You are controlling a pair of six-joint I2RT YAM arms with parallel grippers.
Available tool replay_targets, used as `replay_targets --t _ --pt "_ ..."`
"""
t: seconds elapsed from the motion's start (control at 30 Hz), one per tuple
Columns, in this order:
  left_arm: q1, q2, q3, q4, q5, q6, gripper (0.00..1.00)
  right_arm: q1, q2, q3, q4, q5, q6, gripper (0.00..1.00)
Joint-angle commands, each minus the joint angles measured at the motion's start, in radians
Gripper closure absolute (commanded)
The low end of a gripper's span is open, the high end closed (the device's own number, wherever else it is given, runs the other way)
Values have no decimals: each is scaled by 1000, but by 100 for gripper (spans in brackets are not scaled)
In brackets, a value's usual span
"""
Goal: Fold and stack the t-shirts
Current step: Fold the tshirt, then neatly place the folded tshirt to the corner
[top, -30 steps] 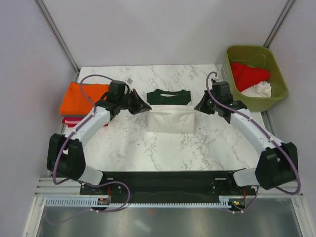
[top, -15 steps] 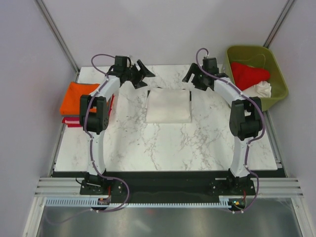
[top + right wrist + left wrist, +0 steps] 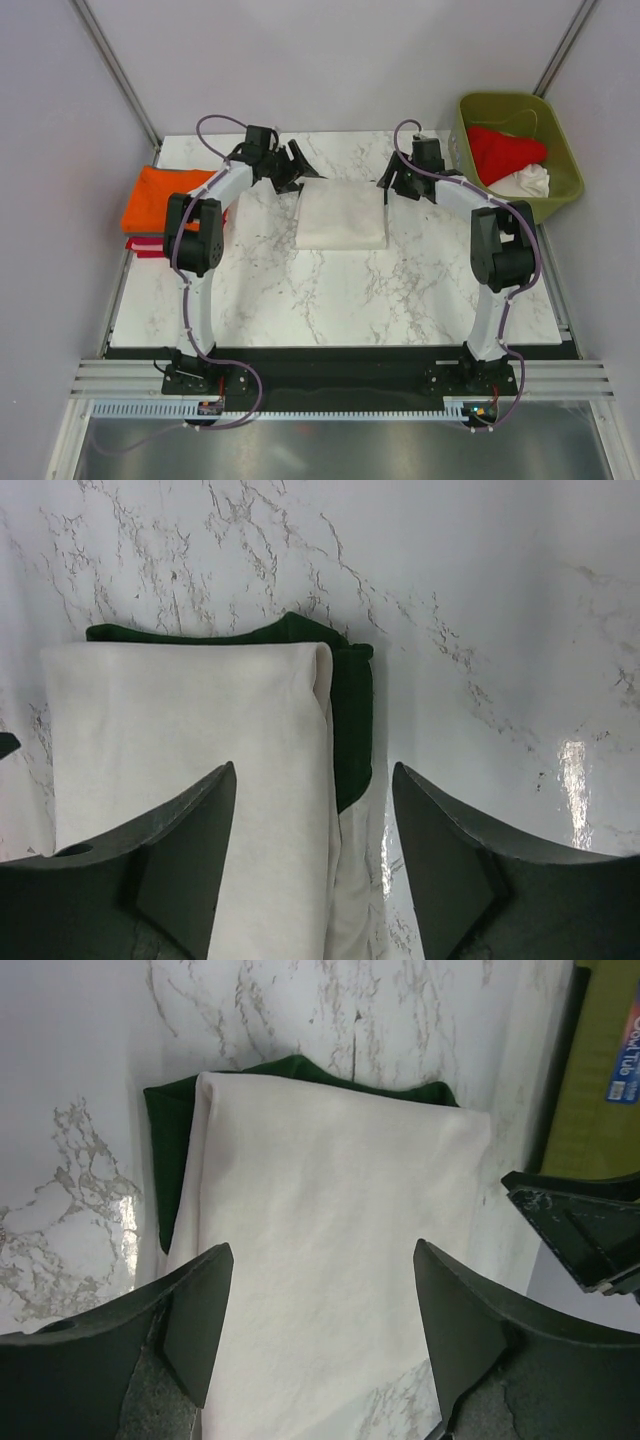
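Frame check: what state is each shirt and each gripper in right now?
cream t-shirt: folded flat, dark green edge showing
orange t-shirt: folded, top of the left pile
red t-shirt: crumpled, in the bin
white t-shirt: crumpled, in the bin
left gripper: open, empty
right gripper: open, empty

Bright, even light falls from overhead in all three views, and shadows are faint and soft. The glossy table (image 3: 330, 290) throws white glare patches in both wrist views. The jaws nearest each wrist camera look slightly soft. The overhead view is sharp.
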Motion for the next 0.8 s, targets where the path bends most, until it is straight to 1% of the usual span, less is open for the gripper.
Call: replay_targets --t 0.0,0.17,0.33,0.53,0.63,0.7,0.77 --pt "-14 -37 -26 8 -65 72 19 -1 13 -5 64 11 -25 29" --pt "-20 11 -21 8 -93 82 17 0 81 28 63 6 -28 31" --pt "-21 51 -3 8 -110 76 20 0 128 57 61 11 -21 33" --pt "-23 54 -20 5 -218 91 18 0 190 84 70 5 -18 34" --pt "-21 86 3 5 -222 86 18 0 202 86 76 -4 -12 38" --pt "-23 103 19 5 -216 74 24 2 204 84 83 -9 -10 42" --pt "-32 124 36 5 -222 66 26 0 201 78 90 -14 -9 44"
